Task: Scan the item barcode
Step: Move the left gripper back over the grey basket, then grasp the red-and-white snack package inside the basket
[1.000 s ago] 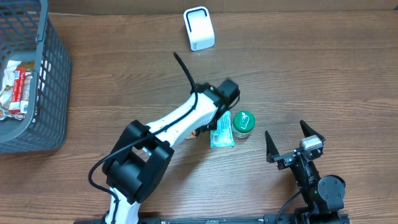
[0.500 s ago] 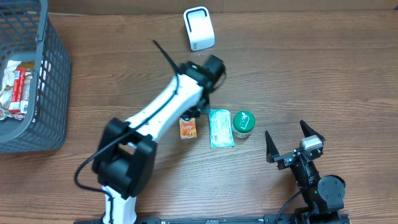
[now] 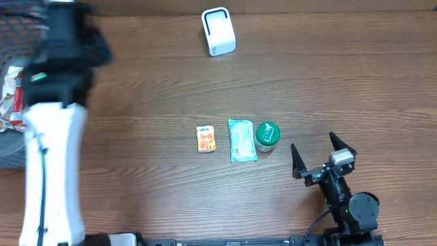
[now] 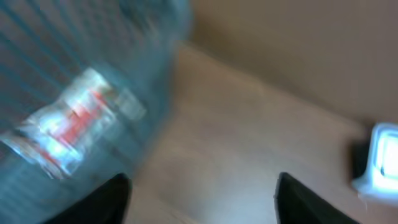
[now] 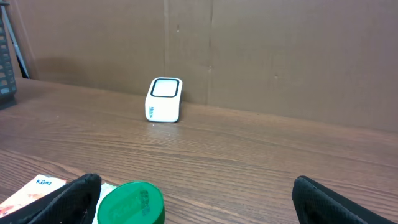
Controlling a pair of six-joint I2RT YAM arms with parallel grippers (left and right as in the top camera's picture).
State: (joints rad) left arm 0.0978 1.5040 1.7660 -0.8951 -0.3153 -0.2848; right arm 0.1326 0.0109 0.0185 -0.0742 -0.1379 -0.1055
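Note:
The white barcode scanner [image 3: 218, 31] stands at the back of the table; it also shows in the right wrist view [image 5: 164, 99] and at the blurred right edge of the left wrist view [image 4: 380, 163]. An orange packet [image 3: 206, 139], a pale teal packet [image 3: 242, 140] and a green-lidded jar [image 3: 267, 135] lie in a row mid-table. My left gripper [image 4: 202, 202] is open and empty, hovering by the grey basket [image 3: 8, 156], where a red-and-white wrapped item [image 4: 71, 127] lies. My right gripper [image 3: 313, 141] is open, just right of the jar [image 5: 130, 204].
The basket at the far left holds several wrapped items [image 3: 15, 96]. My left arm [image 3: 51, 157] runs along the table's left side, motion-blurred. A brown cardboard wall [image 5: 280, 50] closes off the back behind the scanner.
My left arm has left the orange packet beside the teal one and swung far left to the basket. Its jaws went from shut to open. The right arm has not moved.

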